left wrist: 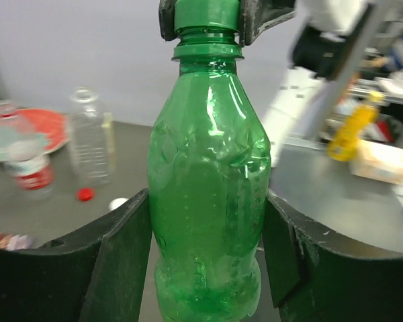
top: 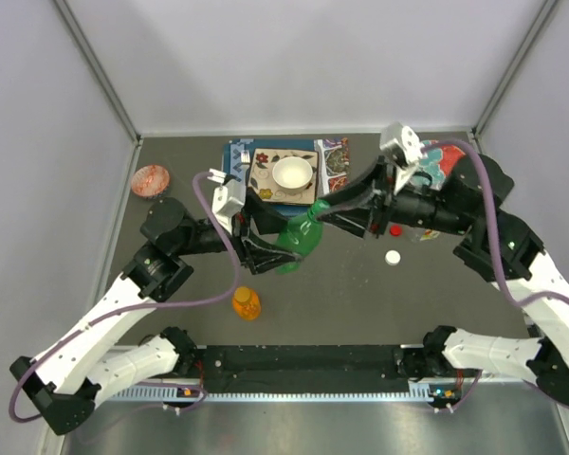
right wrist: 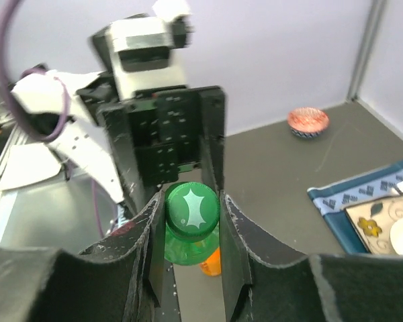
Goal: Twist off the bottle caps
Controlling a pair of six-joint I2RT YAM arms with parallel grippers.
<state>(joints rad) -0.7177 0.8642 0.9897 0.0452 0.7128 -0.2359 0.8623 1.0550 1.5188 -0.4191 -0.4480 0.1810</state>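
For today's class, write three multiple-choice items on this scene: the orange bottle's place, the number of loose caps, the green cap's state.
1. The orange bottle is: A on the table; B in a white bowl; C in a red bowl.
2. Loose caps on the table: A one; B two; C four.
3. The green cap is: A lying loose; B on the green bottle, clamped by the right claw; C missing.
Key: A, it stands alone there; B, only a red cap and a white cap lie loose; B, the right claw pinches it, and the left claw holds the bottle.
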